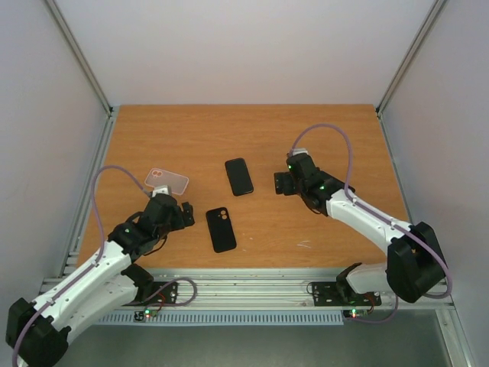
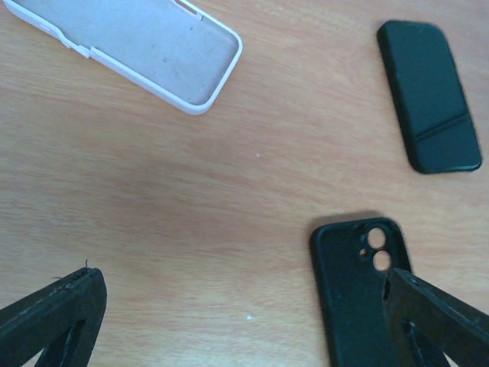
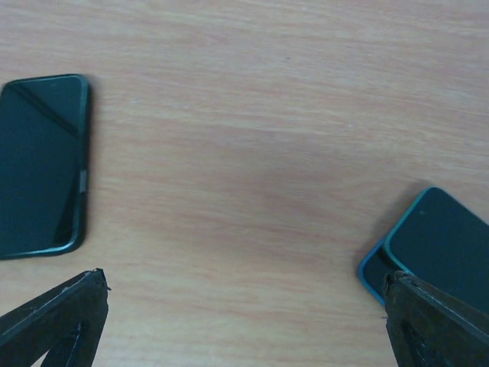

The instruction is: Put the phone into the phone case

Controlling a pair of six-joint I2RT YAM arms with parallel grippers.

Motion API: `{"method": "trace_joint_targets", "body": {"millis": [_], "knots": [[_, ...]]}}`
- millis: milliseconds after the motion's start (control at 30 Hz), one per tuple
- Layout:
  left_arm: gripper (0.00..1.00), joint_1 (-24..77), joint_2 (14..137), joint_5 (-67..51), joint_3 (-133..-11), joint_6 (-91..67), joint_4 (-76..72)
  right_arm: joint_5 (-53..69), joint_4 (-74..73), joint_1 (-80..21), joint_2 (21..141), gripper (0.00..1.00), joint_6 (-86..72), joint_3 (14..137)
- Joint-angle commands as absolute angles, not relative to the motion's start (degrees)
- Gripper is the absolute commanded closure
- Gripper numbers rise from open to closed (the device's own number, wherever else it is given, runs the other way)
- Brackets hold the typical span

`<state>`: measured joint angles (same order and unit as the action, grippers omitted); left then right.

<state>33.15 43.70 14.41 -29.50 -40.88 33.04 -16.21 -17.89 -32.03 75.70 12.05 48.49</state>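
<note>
Glossy black rounded-corner phone (image 1: 239, 177) flat at centre of top view, bare wood-grain table (image 1: 336, 130) on all sides. Matte black case (image 1: 221, 229) with two round lens holes lies just below it, apart. Translucent white case (image 1: 166, 180) centre-left. Left gripper (image 2: 241, 281), right gripper (image 3: 243, 277): fingers spread wide, holding nothing. Blue-rimmed dark slab (image 3: 439, 245) lower right of right wrist view.

no readable text, labels, brands or numbers on any surface in view
</note>
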Motion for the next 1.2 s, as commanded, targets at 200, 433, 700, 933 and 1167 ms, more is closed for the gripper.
{"method": "trace_joint_targets", "body": {"millis": [200, 433, 700, 933, 1167], "knots": [[0.01, 33.2, 41.3, 16.1, -26.3, -34.0, 29.0, -14.1, -22.9, -20.1, 84.3, 0.02, 10.5, 56.0], [0.01, 33.2, 41.9, 15.6, -25.6, -33.8, 28.6, -9.7, -26.6, -10.1, 88.3, 0.02, 7.4, 58.9], [0.01, 33.2, 42.1, 14.0, -25.6, -33.7, 28.5, 5.1, -27.7, 8.0, 91.6, 0.02, 2.0, 60.9], [0.01, 33.2, 42.0, 13.7, -25.7, -33.5, 28.7, 10.5, -27.9, 14.5, 101.0, 0.02, 2.1, 67.1], [0.01, 33.2, 41.8, 13.6, -25.8, -33.4, 28.9, 12.5, -28.8, 15.4, 108.0, 0.02, 3.2, 71.3]]}}
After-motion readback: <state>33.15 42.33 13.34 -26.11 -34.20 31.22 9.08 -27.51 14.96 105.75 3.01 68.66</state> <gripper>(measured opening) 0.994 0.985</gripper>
